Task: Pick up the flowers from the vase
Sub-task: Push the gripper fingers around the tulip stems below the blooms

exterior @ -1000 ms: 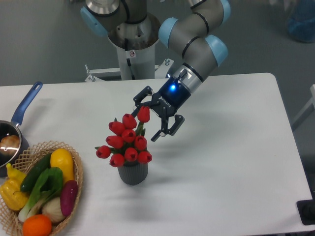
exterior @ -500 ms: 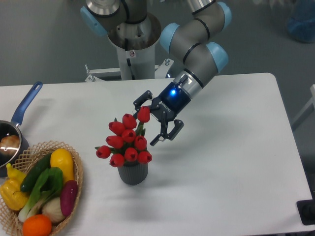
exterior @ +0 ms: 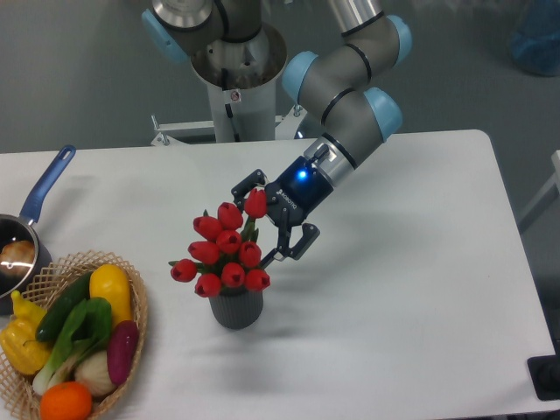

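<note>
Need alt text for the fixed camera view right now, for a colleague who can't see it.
An open gripper reaches into red flowers standing in a dark ribbed vase on a white table. A vegetable basket and blue-handled saucepan sit far left.

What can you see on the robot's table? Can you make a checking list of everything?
Surface: white table, bare on its right side.
Job's things: red flowers standing in the dark grey vase, not lifted yet.
Clutter: wicker basket of vegetables at the front left; saucepan with a blue handle at the left edge.
Grippers: gripper open, its fingers either side of the top tulip; blue light on.
Cables: a black cable behind the table, at the upper left.
Surroundings: grey floor, robot base behind the table, a blue thing at the top right corner.
</note>
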